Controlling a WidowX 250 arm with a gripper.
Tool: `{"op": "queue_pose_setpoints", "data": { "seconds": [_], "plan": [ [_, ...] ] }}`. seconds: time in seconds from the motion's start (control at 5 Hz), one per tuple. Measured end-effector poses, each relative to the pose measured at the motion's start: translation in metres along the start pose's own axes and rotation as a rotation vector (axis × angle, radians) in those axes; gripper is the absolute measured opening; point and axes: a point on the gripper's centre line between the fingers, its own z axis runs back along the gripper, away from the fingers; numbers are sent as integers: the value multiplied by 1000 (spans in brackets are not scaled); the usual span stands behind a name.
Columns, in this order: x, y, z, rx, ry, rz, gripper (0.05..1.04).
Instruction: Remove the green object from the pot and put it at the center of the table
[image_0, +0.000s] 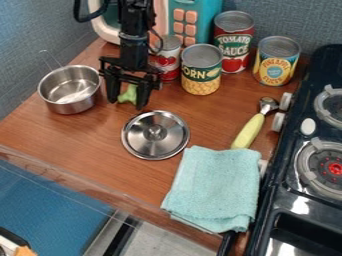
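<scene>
- Right, the green object (129, 93) was between the jaws of my gripper (126, 104), out of the pot (70, 90), just to that pot's right in the camera view.
- Jaws spread apart, one on either side of it; whether either one touched it, I couldn't tell.
- Down on the wooden table (87, 145), the steel lid (155, 135) lay knob up, nearer the camera than my gripper.
- Then the cans, behind and to the right: a red-labelled one (168, 59) close to the arm, the corn can (201, 70) beside it, the tall tomato sauce can (234, 42) farther back, the pineapple can (276, 61) rightmost.
- A yellow-handled scoop (248, 131) lay by the stove (300, 200), its handle reaching the crumpled turquoise cloth (214, 187) at the near edge.
- At the back, a toy microwave (199, 17) stood before the blue-grey wall (294, 20).
</scene>
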Motion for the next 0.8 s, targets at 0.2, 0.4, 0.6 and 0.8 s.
{"op": "queue_pose_setpoints", "data": {
  "seconds": [0.2,0.4,0.6,0.8],
  "plan": [
    [-1,-2,-2,-7,4,-3,1009],
    [-2,-8,-1,-18,12,-13,1005],
    [-3,-18,25,-36,-36,-22,1000],
    [-5,-24,43,-56,-72,-36,1000]
  ]
}}
